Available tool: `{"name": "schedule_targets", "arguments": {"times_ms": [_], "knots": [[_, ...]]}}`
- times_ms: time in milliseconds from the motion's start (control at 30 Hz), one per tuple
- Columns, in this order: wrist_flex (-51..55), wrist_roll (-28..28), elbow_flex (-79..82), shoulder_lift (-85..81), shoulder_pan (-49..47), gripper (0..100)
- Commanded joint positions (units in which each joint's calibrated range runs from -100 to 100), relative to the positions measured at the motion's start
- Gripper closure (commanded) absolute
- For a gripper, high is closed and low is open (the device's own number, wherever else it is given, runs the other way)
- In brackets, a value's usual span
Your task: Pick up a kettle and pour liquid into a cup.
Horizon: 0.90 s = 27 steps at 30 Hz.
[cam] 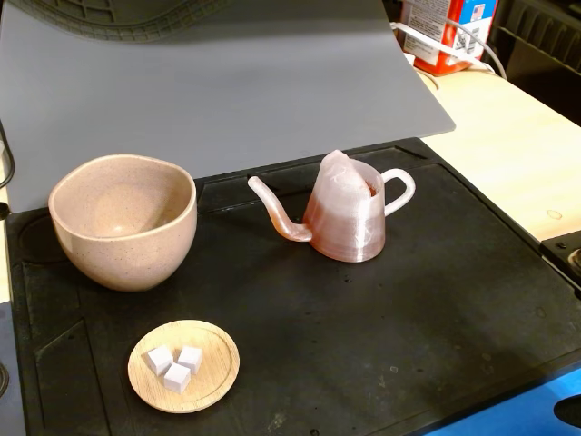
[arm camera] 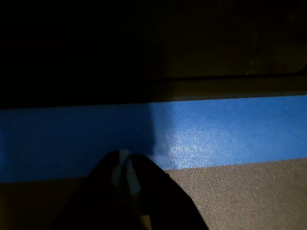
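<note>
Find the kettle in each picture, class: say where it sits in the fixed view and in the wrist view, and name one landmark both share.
Fixed view: the kettle stands right of centre on the black mat, spout pointing left toward the cup.
Wrist view: not in it; only the dark gripper at the bottom edge.
Shared landmark: the blue strip.

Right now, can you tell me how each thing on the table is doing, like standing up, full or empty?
kettle: upright on the black mat, spout toward the cup, not held.
cup: upright, looks empty inside.
wooden dish: flat on the mat, holding three white cubes.
gripper: dark fingertips over a blue strip in the wrist view, seemingly closed together, holding nothing; absent from the fixed view.
</note>
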Motion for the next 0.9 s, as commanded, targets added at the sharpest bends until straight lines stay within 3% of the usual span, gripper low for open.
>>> {"name": "schedule_targets", "arguments": {"times_ms": [0,767,867], "knots": [[0.13,0.19,0.20,-0.26,-0.03,99],[-0.47,0.19,0.20,0.50,-0.11,99],[-5.14,0.03,0.20,0.50,-0.11,99]]}}
